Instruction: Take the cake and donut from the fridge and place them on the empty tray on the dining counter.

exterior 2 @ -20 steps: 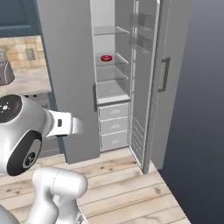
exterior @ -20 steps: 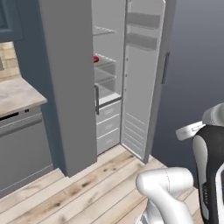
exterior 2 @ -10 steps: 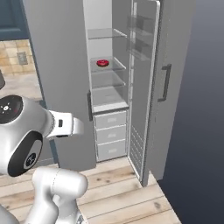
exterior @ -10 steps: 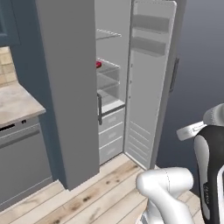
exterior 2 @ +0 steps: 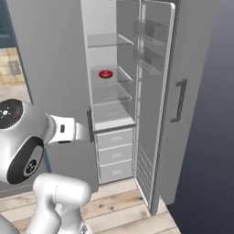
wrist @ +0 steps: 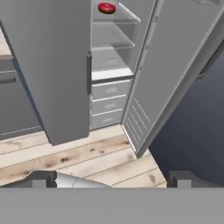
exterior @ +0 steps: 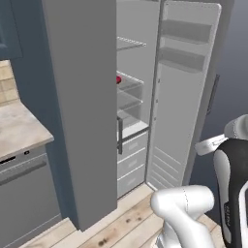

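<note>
The fridge [exterior: 82,121] [exterior 2: 55,68] [wrist: 52,65] is tall and grey, its left door shut and its right door [exterior: 179,106] [exterior 2: 183,91] swung wide open. On a glass shelf inside lies the red-pink donut [exterior: 118,79] [exterior 2: 105,73] [wrist: 106,8]. The cake is hidden from these views. The empty tray and the dining counter are out of view. In the hand view my gripper [wrist: 113,179] is open, fingertips [wrist: 43,179] far apart with nothing between them, well back from the fridge and pointing at its lower drawers.
A beige worktop [exterior: 19,128] over a grey appliance front [exterior: 24,193] stands left of the fridge. Three white drawers [exterior 2: 114,155] fill the fridge's lower part. The open door's inner racks [exterior: 186,46] jut out on the right. Wooden floor [wrist: 87,153] lies before the fridge.
The whole picture has shifted and the fridge has grown larger: the base has driven closer to it. The donut and the doors stay as they were, and the gripper stays open.
</note>
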Robot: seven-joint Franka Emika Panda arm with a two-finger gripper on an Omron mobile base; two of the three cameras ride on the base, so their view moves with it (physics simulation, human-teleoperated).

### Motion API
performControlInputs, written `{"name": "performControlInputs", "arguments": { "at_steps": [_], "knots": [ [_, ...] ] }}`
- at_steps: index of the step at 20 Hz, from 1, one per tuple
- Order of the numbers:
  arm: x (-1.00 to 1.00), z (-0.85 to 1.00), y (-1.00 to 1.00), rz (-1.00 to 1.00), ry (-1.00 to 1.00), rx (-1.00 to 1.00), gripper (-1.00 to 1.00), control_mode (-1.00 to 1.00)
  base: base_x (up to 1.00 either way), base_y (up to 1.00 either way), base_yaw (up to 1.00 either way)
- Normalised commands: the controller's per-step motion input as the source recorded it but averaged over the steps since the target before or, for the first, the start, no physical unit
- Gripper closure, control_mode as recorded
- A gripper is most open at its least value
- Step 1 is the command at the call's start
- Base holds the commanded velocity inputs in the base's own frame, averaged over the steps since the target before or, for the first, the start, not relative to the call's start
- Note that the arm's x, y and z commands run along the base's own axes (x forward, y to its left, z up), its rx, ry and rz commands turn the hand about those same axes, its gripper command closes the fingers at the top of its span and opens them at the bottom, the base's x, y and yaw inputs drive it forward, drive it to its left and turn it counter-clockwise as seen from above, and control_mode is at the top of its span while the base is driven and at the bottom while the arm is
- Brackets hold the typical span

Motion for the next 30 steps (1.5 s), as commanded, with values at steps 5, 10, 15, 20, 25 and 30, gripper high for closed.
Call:
{"name": "performControlInputs", "arguments": {
  "at_steps": [5, 10, 15, 20, 25, 30],
  "knots": [
    [0.00, 0.00, 0.00, 0.00, 0.00, 0.00, -1.00, 1.00, 0.70, -0.05, 0.00],
    [0.00, 0.00, 0.00, 0.00, 0.00, 0.00, -1.00, 1.00, 0.73, 0.00, 0.00],
    [0.00, 0.00, 0.00, 0.00, 0.00, 0.00, -1.00, 1.00, 0.67, -0.20, 0.02],
    [0.00, 0.00, 0.00, 0.00, 0.00, 0.00, -1.00, 1.00, 0.50, -0.40, 0.02],
    [0.00, 0.00, 0.00, 0.00, 0.00, 0.00, -1.00, 1.00, 0.63, -0.09, 0.01],
    [0.00, 0.00, 0.00, 0.00, 0.00, 0.00, -1.00, 1.00, 0.86, 0.13, 0.09]
  ]
}}
